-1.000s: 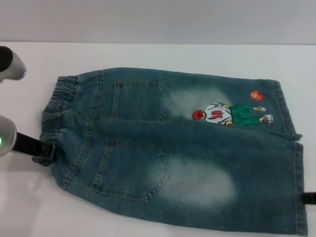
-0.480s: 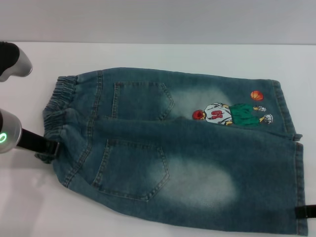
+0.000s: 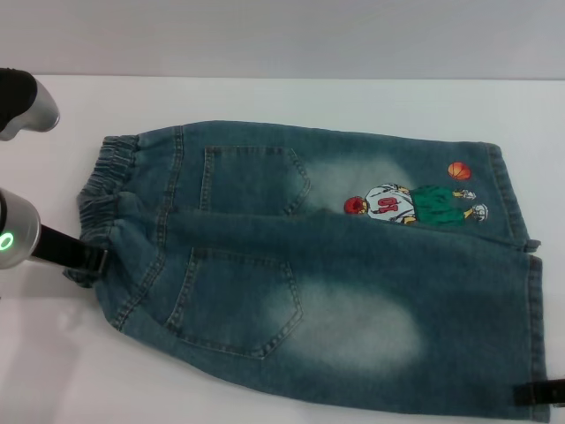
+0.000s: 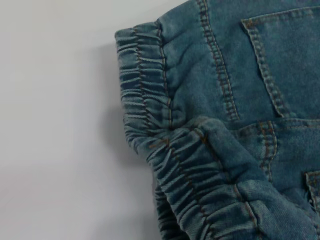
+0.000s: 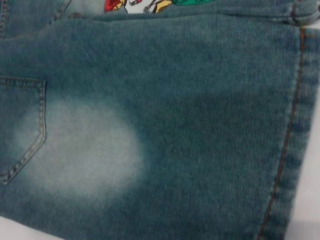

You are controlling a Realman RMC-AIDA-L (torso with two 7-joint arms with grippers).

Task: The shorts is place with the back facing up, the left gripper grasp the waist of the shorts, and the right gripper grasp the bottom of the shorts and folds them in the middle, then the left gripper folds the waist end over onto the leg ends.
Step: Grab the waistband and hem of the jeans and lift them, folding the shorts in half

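You see the faded blue denim shorts [image 3: 327, 265] lying flat on the white table [image 3: 265, 97], back side up, with two patch pockets showing, the gathered elastic waist [image 3: 106, 203] toward the robot's left and the straight-hemmed leg ends [image 3: 521, 291] toward its right. The far leg carries a small cartoon basketball-player print [image 3: 415, 205] with an orange ball [image 3: 459, 170] just above it, close to the hem. The left gripper [image 3: 88, 261], a black claw on a silver-white arm with a green light, meets the near corner of the waist; the band there is bunched and lifted into a ridge, so the claw appears to be clamped on the fabric, with its black finger plainly showing in front of the denim. The left wrist view shows that ruffled band [image 4: 150, 100] buckled over itself. At the near right corner you find only a black sliver of the right gripper [image 3: 538, 391] at the bottom hem; you cannot tell whether it is wide or closed. The right wrist view shows the near leg's stitched hem [image 5: 292, 130].
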